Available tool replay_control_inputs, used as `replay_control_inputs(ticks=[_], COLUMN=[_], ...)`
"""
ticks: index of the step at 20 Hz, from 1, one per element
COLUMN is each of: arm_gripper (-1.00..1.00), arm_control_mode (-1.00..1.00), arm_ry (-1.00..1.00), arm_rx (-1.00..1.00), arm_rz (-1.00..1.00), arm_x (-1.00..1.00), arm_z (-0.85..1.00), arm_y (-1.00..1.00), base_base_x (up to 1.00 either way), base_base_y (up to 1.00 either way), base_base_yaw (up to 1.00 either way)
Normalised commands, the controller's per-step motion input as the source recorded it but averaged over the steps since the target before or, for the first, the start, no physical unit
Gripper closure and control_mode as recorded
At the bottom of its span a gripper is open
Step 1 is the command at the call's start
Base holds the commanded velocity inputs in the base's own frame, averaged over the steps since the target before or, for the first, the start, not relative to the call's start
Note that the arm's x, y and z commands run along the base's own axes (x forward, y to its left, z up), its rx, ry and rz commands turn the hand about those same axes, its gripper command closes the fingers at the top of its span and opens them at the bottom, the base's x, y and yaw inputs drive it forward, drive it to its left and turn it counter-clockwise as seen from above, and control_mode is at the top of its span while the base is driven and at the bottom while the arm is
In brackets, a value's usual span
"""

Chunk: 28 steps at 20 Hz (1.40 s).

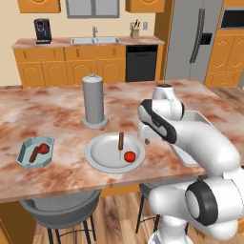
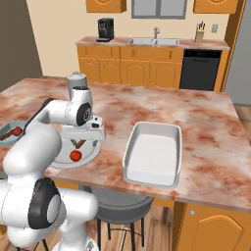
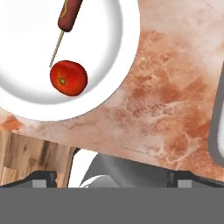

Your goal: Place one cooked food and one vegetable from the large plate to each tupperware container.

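— Below the pincer (image 1: 147,139), what lies on the table (image 1: 57,114)?
— Its jaws stand wide apart and grip nothing. It hangs over the table's marble just off the rim of the big plate (image 1: 102,153), between that plate and the white tub (image 2: 152,154).
— And the food?
— On the plate, a tomato (image 3: 68,78) sits nearest the pincer; the sausage on its stick (image 3: 68,15) lies just beyond it.
— The other pair?
— Far past the plate from the pincer, the blue tub (image 1: 34,152) already holds a sausage (image 1: 34,155) and a tomato (image 1: 44,148).
— Anything else?
— A grey cylinder (image 1: 94,101) stands upright behind the plate.
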Motion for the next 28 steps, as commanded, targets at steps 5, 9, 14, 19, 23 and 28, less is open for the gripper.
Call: replay_control_inputs(ticks=[5, 9, 14, 19, 23, 28], arm_gripper=[-1.0, -1.0, -1.0, -1.0, -1.0, -1.0], arm_control_mode=[-1.0, -1.0, -1.0, -1.0, -1.0, -1.0], arm_ry=[0.0, -0.01, -0.07, -0.01, 0.0, 0.0], arm_rx=[-0.02, -0.12, -0.06, 0.0, -0.05, -0.07], arm_rz=[-0.35, -0.32, -0.26, -0.06, 0.0, 0.0], arm_x=[0.76, 0.77, 0.79, 0.66, 0.42, 0.32], arm_z=[-0.04, -0.29, -0.24, -0.44, -0.49, -0.4], arm_y=[0.43, 0.61, 0.58, 0.1, 0.0, 0.0], base_base_x=[0.0, 0.0, 0.0, 0.0, 0.0, 0.0], base_base_y=[0.0, 0.0, 0.0, 0.0, 0.0, 0.0], base_base_yaw=[0.0, 0.0, 0.0, 0.0, 0.0, 0.0])
